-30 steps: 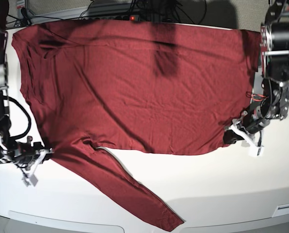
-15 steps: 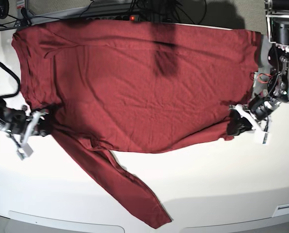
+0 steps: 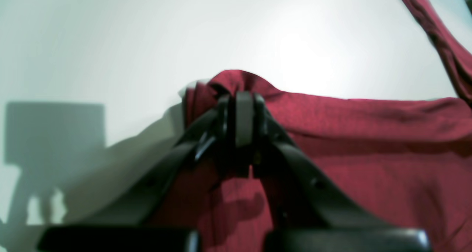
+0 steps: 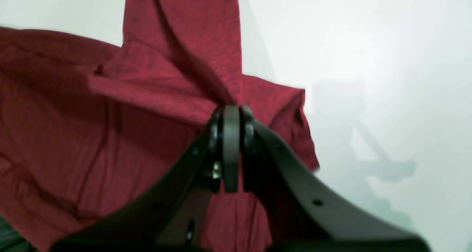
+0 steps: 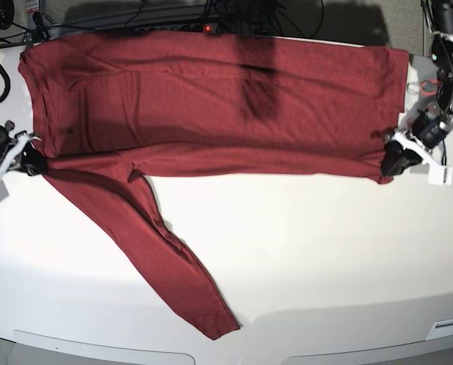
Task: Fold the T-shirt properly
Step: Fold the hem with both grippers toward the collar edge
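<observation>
Now the T-shirt (image 5: 211, 99) lies on the table (image 5: 310, 251) with its near edge carried up from a second ago, so the lengthwise fold is underway. Left tool (image 5: 394, 157) and right tool (image 5: 30, 161) both pinch fabric, fully closed. Near table is free; one sleeve (image 5: 166, 258) trails.

The left gripper (image 5: 396, 159) is sitting low at the right edge of the base view, its jaws pressed together and pinching a bunched fold of the T-shirt (image 5: 211, 99). Its arm is reaching down from the upper right corner. The right gripper (image 5: 29, 161) is raised at the left edge, jaws likewise closed and clamping the cloth. Both grippers are facing inward toward each other.
</observation>
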{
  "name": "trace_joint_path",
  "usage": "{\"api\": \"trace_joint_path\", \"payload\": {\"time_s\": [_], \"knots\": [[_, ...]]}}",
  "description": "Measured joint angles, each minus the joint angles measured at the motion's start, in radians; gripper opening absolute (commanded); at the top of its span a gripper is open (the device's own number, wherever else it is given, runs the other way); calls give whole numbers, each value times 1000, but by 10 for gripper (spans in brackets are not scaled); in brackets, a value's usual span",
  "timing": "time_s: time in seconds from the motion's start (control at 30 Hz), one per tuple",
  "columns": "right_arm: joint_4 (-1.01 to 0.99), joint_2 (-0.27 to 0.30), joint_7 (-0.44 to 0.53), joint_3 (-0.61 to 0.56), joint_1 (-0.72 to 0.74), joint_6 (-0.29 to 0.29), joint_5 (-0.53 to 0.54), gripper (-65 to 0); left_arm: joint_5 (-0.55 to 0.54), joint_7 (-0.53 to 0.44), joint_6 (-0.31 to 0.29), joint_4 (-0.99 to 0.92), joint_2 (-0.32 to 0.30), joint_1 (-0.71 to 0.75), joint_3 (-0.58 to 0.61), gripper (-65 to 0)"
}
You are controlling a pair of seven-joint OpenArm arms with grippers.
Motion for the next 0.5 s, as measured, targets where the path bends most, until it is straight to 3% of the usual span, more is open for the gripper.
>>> {"api": "trace_joint_path", "payload": {"time_s": [0.13, 0.3, 0.5], "knots": [[33, -19, -11, 83, -101, 0, -2, -650, -2, 20, -1, 114, 0, 66, 0, -650], [44, -94, -18, 196, -191, 5, -11, -650, 1, 21, -1, 224, 0, 139, 0, -650], [45, -175, -15, 326, -231, 8, -161, -650, 8, 42, -3, 241, -1, 171, 0, -650]]}}
